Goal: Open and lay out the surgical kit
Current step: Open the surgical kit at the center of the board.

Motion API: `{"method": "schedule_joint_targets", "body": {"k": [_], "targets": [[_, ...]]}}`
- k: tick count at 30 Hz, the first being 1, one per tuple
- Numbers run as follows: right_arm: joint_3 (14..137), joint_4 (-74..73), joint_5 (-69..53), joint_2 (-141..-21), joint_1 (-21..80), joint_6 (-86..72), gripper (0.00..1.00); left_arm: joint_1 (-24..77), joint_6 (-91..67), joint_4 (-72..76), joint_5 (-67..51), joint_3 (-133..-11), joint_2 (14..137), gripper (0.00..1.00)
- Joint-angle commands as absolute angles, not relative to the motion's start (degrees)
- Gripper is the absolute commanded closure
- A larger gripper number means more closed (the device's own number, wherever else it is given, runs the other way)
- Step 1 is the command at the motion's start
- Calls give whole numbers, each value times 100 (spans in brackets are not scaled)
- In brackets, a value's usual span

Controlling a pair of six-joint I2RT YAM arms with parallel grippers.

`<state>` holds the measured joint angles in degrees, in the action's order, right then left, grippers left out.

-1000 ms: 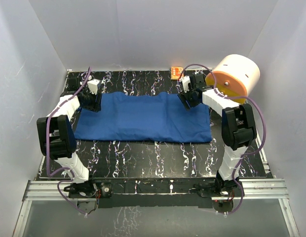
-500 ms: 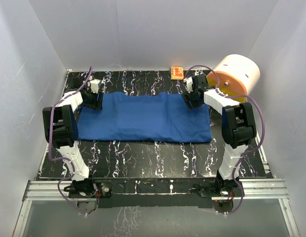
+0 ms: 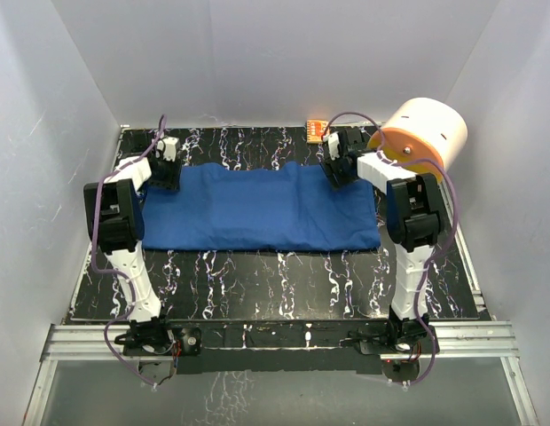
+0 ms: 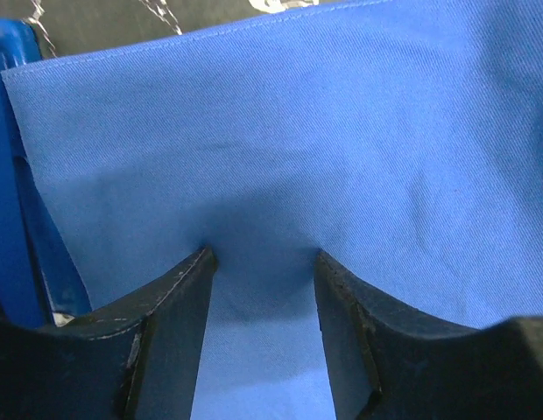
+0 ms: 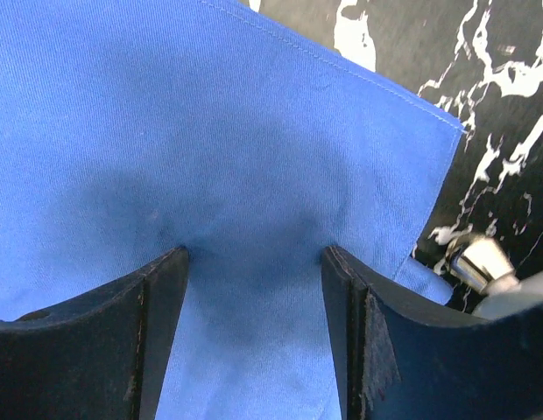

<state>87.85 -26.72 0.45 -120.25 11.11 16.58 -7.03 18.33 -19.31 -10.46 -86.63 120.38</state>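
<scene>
The surgical kit [image 3: 257, 211] lies as a wide royal-blue cloth bundle across the middle of the black marbled table; its contents are hidden under the cloth. My left gripper [image 3: 166, 177] is at the cloth's far left corner, and in the left wrist view it [image 4: 263, 254] stands open, its tips pressing down on flat blue fabric [image 4: 342, 131]. At the far right corner my right gripper [image 3: 333, 171] does the same. In the right wrist view it [image 5: 257, 249] is open on the cloth [image 5: 210, 114], close to the hemmed edge. A small shiny metal piece [image 5: 482, 261] shows beside that edge.
A big white-and-orange cylinder [image 3: 423, 133] lies at the back right, close behind the right arm. A small orange box [image 3: 316, 130] sits at the back edge, just behind the right gripper. White walls close in the table [image 3: 257, 284] on three sides.
Both grippers have come down onto the cloth at its far corners. The left arm's elbow has shifted slightly away from the left wall. The cloth has barely shifted.
</scene>
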Motion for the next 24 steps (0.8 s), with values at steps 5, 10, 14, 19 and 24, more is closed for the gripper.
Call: {"method": "schedule_joint_targets", "body": {"k": [5,10,14,19,24], "targets": [[9289,-2591,260,-12927,1103,1741,39,-806,1841,-2163,-518,-9472,12978,54],[9335,-2637,164,-12633,1081,1715,39,-827,1856,-2436,-594,-9854,13144,56],[9737,-2825,-24,-12456,935,1711,38,-826,1847,-2406,-905,-9563,12615,55],[10105,-3040,-46,-12520,766,1847,38,-826,1826,-2548,-1230,-9374,12149,54],[10595,-3282,46,-12864,609,1955,37,-824,1793,-2625,-1417,-9312,11978,54]]}}
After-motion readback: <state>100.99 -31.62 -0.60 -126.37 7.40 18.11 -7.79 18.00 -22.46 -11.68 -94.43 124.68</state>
